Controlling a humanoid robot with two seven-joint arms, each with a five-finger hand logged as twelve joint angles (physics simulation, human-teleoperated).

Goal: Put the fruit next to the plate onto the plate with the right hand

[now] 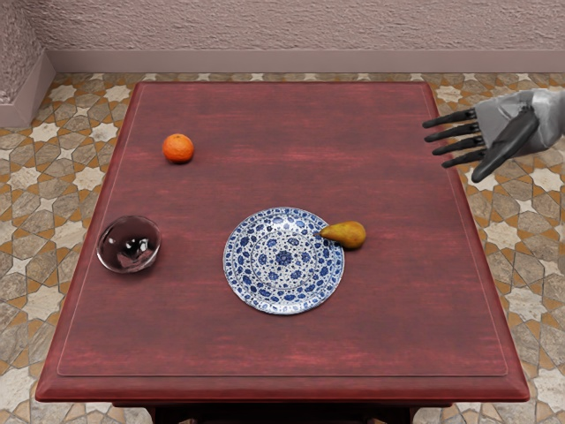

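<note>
Head view: a blue-and-white patterned plate (pixel 282 291) sits on the dark red wooden counter (pixel 388 300), a little nearer the front edge than the back. A yellow-brown pear (pixel 345 234) lies on its side just beside the plate's upper right rim. Its narrow end points toward the plate and meets the rim, while its thicker end rests on the bare counter; whether the tip actually lies on the rim cannot be told. Well to the upper left of the plate an orange (pixel 178 147) stands alone. To the plate's left, apart from it, is a clear glass bowl (pixel 129 244). The right hand (pixel 484 134) comes in from the right side of the picture, far up and to the right of the plate, around the counter's right edge. Its dark fingers (pixel 450 117) are stretched out and spread toward the left, holding nothing, and it is well apart from the pear.
</note>
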